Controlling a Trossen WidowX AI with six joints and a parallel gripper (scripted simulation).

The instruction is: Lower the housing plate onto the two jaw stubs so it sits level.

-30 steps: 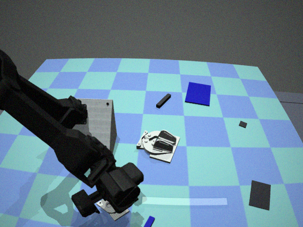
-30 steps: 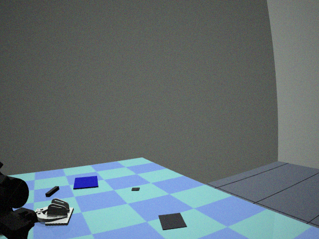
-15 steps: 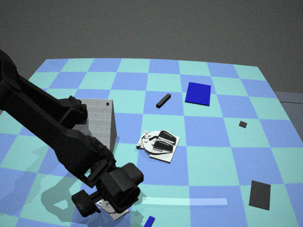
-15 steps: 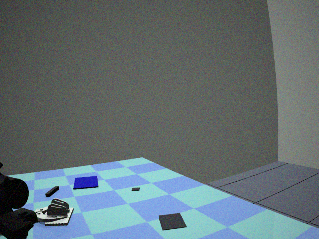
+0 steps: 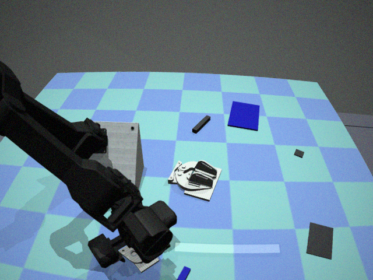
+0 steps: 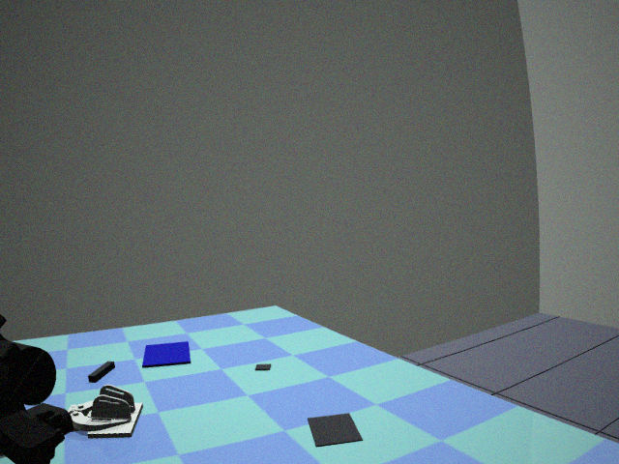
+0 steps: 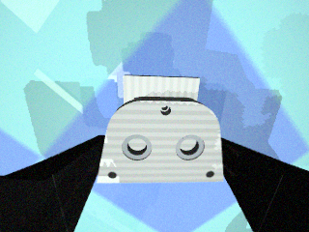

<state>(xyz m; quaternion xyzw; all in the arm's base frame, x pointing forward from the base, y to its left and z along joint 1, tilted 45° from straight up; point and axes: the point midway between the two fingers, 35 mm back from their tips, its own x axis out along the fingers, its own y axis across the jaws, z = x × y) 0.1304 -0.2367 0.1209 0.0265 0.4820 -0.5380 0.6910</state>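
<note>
The housing plate (image 5: 127,251) (image 7: 163,164) is pale and ribbed, with a rounded end and two ringed holes. My gripper (image 5: 134,258) (image 7: 160,141) is shut on it, one finger against each side edge. A pale ribbed rectangular piece (image 5: 148,265) (image 7: 161,87) shows past the plate's rounded end; whether they touch is unclear. The jaw assembly stands apart, near the middle of the table: a white rounded body on a ribbed base (image 5: 201,195) (image 6: 110,433), with two upright dark pads (image 5: 200,179) (image 6: 110,408) and small pins (image 5: 181,168). In the exterior view my fingertips are hidden.
A tall grey block (image 5: 123,150) stands beside the arm. Beyond the jaw assembly lie a dark bar (image 5: 201,123) (image 6: 101,371) and a blue square (image 5: 243,115) (image 6: 166,354). To the right are a small dark tile (image 5: 299,153) (image 6: 262,366) and a dark rectangle (image 5: 320,241) (image 6: 335,429). A blue bar (image 5: 183,273) lies near my gripper.
</note>
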